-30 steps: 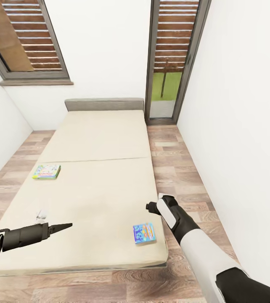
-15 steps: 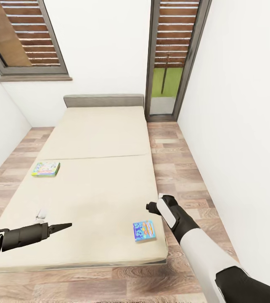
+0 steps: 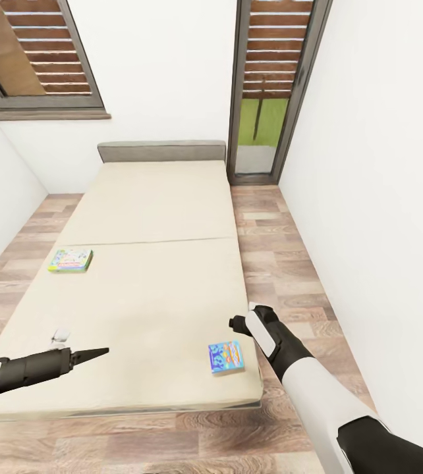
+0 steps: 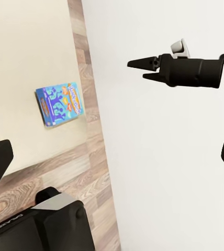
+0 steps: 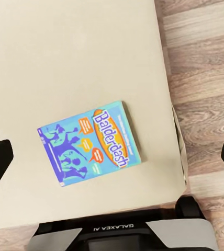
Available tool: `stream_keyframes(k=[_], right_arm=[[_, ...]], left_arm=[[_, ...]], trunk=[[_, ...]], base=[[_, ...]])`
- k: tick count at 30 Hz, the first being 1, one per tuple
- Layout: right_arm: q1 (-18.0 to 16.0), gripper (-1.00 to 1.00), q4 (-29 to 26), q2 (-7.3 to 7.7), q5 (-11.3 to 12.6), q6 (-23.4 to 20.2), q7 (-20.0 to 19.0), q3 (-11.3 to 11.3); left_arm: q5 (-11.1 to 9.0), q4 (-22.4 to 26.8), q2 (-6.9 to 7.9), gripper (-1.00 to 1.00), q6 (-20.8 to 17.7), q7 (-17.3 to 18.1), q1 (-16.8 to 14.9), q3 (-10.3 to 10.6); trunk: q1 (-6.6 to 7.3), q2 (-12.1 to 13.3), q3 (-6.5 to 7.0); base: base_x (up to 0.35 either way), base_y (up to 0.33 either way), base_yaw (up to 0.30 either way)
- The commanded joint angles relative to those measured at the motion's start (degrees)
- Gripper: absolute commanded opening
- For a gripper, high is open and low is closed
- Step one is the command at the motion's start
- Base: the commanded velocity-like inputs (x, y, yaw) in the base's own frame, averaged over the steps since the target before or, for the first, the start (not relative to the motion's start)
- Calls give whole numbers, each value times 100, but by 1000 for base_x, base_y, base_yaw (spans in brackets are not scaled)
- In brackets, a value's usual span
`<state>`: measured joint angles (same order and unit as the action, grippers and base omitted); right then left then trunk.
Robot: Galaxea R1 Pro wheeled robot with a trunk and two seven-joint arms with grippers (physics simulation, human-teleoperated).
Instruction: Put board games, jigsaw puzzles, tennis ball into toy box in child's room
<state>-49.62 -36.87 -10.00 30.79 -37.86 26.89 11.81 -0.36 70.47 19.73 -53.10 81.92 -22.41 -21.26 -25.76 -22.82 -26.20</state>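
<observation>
Head view, cream bed [image 3: 152,217], blue Balderdash game [image 3: 226,357] near its corner, green-white game [image 3: 71,259] far left, left hand [image 3: 99,352] wide open, right hand [image 3: 236,323] state untellable.

1. Bed [image 3: 152,217]: plain cream mattress, matt and cloth-like, with one thin seam across; grey headboard looks like soft fabric.
2. Floor [image 3: 271,263]: wood planks in mixed brown and grey tones, visible grain, faint sheen.
3. Walls [image 3: 369,197]: smooth white, matt, like paint.
4. Blue box [image 5: 89,148]: printed cardboard, smooth, brightly coloured, lettered "Balderdash".
5. Green box [image 3: 71,259]: printed cardboard in pale colours, print too small to read.
6. Shutters [image 3: 47,46]: brown wooden slats in dull grey frames.
7. Right arm [image 3: 304,382]: smooth white shell, lightly glossy, with black plastic-looking joints.
8. Left gripper [image 3: 96,353]: dark, matt, pointed fingers.
</observation>
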Motion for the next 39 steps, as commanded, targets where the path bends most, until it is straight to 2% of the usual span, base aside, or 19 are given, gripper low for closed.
stream_keyframes(k=[1,24,39], right_arm=[[-4,100,-6,0,52,-10,54,13],[-4,100,-5,0,33,15,53,48],[-4,100,-5,0,33,15,53,57]], left_arm=[[-3,1,2,100,-60,20,-3,-1],[7,1,14,100,-60,165,-1,-9],[-3,1,14,100,-60,167,-3,-9]], trunk=[[-3,-10,-18],[-3,-10,-234],[-3,-10,-375]], base=[[0,0,0],[23,43,0],[101,3,0]])
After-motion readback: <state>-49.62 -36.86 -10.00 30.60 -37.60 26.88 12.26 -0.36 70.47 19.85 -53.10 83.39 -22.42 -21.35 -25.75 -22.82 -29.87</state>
